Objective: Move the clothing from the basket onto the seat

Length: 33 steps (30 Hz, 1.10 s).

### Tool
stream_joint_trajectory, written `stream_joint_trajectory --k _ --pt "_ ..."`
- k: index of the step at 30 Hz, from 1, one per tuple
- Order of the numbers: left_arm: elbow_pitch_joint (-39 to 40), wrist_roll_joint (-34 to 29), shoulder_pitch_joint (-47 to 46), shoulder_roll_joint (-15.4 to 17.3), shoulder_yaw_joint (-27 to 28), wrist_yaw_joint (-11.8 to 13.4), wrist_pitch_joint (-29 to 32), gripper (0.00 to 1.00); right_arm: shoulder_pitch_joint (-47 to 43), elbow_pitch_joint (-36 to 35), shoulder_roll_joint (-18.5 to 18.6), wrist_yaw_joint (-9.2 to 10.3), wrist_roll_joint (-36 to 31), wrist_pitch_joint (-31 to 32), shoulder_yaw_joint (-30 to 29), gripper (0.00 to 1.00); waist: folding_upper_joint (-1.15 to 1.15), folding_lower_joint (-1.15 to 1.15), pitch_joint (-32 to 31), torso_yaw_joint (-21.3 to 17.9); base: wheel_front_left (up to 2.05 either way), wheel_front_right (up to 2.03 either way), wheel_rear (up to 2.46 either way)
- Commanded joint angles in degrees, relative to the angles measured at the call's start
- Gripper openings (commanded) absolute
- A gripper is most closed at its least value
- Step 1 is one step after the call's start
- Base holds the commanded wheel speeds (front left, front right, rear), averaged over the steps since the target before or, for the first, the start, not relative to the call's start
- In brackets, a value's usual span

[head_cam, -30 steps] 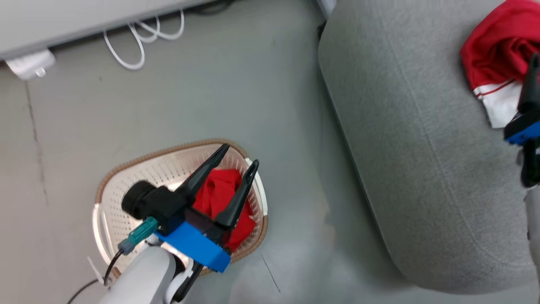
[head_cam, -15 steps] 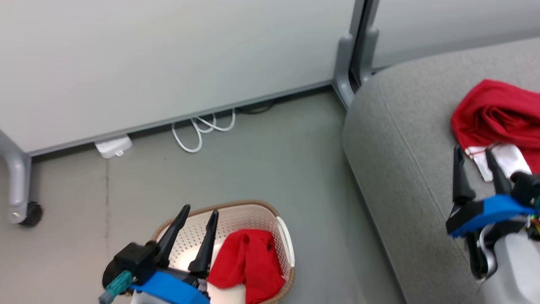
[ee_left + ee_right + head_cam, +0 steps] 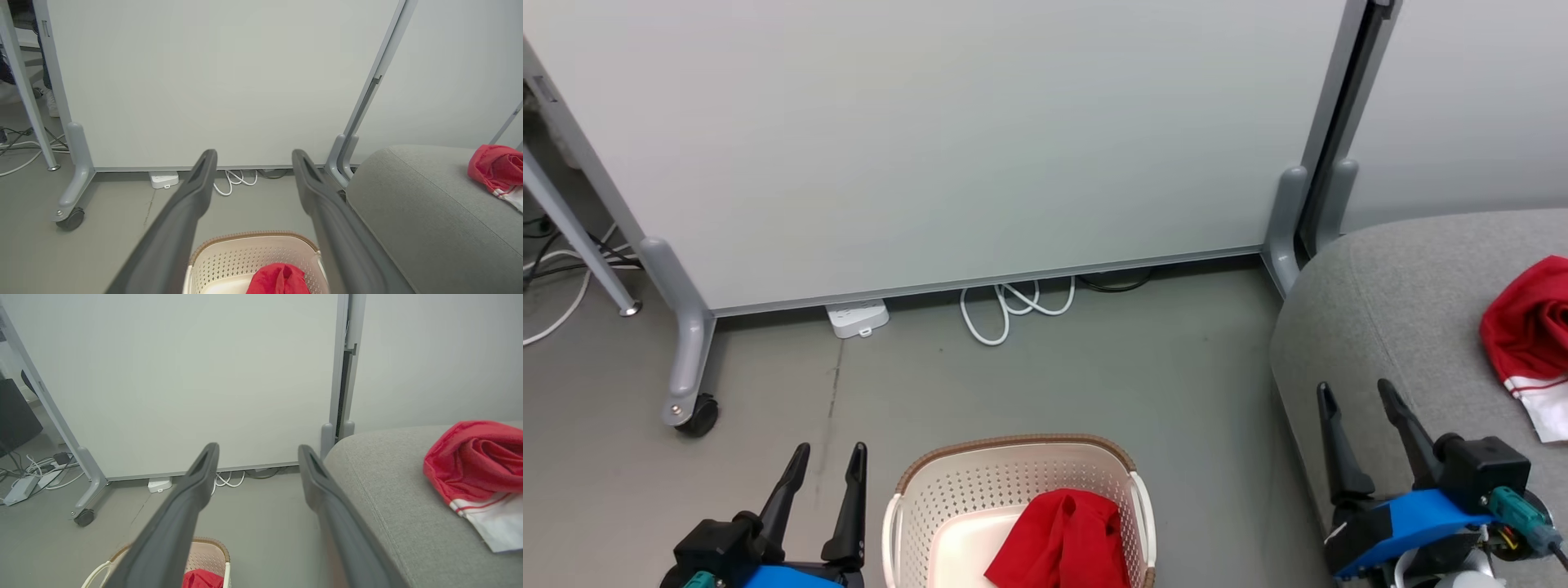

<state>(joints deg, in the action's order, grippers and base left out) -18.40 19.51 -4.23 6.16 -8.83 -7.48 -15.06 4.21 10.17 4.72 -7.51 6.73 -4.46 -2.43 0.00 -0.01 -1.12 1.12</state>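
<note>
While left tool [image 3: 831, 449] and right tool [image 3: 1354, 386] gape empty, red clothing [image 3: 1062, 539] sits in the basket [image 3: 1013, 445] between them.

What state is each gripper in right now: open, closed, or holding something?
Left gripper: open, holding nothing.
Right gripper: open, holding nothing.

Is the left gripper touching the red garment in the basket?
Apart. Head view: the left gripper stands left of the cream perforated plastic basket, clear of the red fabric garment inside it.
</note>
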Motion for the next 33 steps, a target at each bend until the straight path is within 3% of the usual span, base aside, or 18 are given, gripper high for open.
stream_joint_trajectory --k 1,10,24,33 --pt "0.1 -0.5 0.9 -0.2 0.7 0.1 -0.2 1.0 -1.5 -1.6 -0.5 0.04 -0.4 0.4 0.1 1.0 0.0 0.01 -0.2 0.7 0.0 0.0 0.0" --pt "-0.1 -1.3 1.3 -1.0 4.4 0.1 -0.2 1.0 -5.8 -8.6 -1.7 0.04 -1.4 3.2 0.6 1.0 0.0 0.01 0.0 2.0 0.0 0.0 0.0" --pt "-0.2 -1.9 1.7 -1.5 4.8 0.0 -0.2 1.0 -5.3 -8.6 -1.9 0.04 0.1 3.8 1.3 1.0 0.0 0.01 1.3 2.0 0.0 0.0 0.0" --pt "0.8 -1.4 -2.4 -1.2 3.4 0.0 -0.2 1.0 -0.3 -10.0 -1.9 0.04 0.2 3.3 2.5 1.0 0.0 0.01 9.9 -0.3 0.0 0.0 0.0"
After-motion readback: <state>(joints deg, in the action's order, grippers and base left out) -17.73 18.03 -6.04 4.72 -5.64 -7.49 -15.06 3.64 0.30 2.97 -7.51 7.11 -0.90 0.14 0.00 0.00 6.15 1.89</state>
